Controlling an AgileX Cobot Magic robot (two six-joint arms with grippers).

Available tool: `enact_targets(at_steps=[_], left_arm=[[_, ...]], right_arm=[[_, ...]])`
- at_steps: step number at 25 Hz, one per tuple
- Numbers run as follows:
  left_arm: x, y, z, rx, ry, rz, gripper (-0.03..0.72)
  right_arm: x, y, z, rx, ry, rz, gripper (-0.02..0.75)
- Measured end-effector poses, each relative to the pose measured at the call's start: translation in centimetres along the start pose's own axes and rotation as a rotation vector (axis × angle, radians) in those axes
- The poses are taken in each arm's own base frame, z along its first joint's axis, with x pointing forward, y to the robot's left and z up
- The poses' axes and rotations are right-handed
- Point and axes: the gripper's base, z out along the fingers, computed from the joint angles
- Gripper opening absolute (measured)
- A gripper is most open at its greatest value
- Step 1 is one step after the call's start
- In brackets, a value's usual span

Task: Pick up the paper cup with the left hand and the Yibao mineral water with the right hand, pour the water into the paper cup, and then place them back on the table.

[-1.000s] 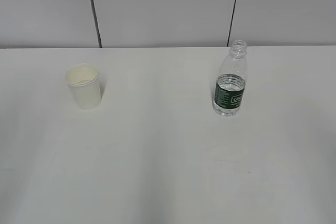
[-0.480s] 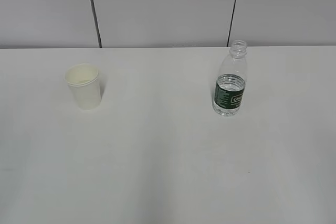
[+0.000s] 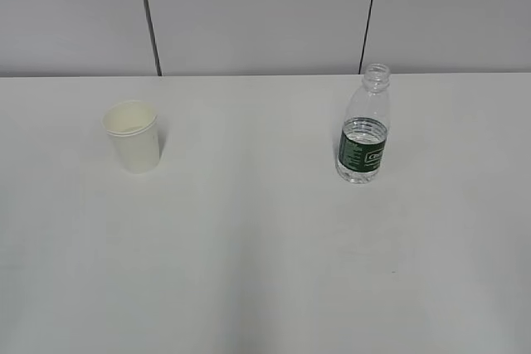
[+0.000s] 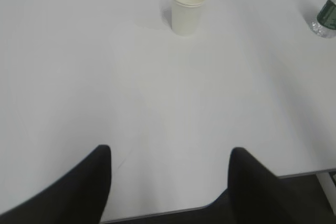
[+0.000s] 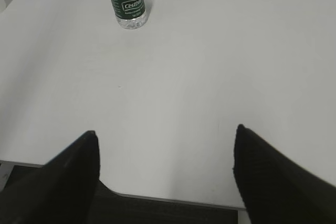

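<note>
The cream-white paper cup (image 3: 133, 137) stands upright on the left of the white table (image 3: 249, 238); the left wrist view shows the paper cup (image 4: 188, 8) far ahead. The Yibao mineral water (image 3: 364, 126), uncapped with a dark green label, stands upright on the right, and the bottle (image 5: 126, 1) sits far ahead in the right wrist view. My left gripper (image 4: 170, 153) is open over the table's near edge, nothing between its fingers. My right gripper (image 5: 165, 132) is open wide, also at the near edge. Neither arm shows in the exterior view.
A grey panelled wall (image 3: 265, 14) with two dark seams rises behind the table. The table's near edge (image 4: 157, 214) lies just under both grippers. The bottle's base (image 4: 326, 18) shows at the right edge of the left wrist view.
The cup and bottle have not moved in the exterior view, and no arm has entered it.
</note>
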Motion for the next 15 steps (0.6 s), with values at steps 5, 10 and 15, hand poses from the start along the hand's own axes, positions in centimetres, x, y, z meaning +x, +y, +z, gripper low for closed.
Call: enact_targets(at_steps=[5, 10, 15], left_arm=[[0.5, 0.0, 1.2, -0.001, 0.026, 0.027, 0.433], [0.3, 0.1, 2.0, -0.004, -0.028, 0.045, 0.433], [0.2, 0.1, 2.6, -0.004, -0.052, 0.046, 0.433]], right_arm=[[0.3, 0.0, 1.0, 0.001, 0.003, -0.010, 0.585], [0.4, -0.1, 1.3, 0.002, -0.002, -0.028, 0.585], [0.3, -0.1, 1.3, 0.002, -0.006, -0.032, 0.585]])
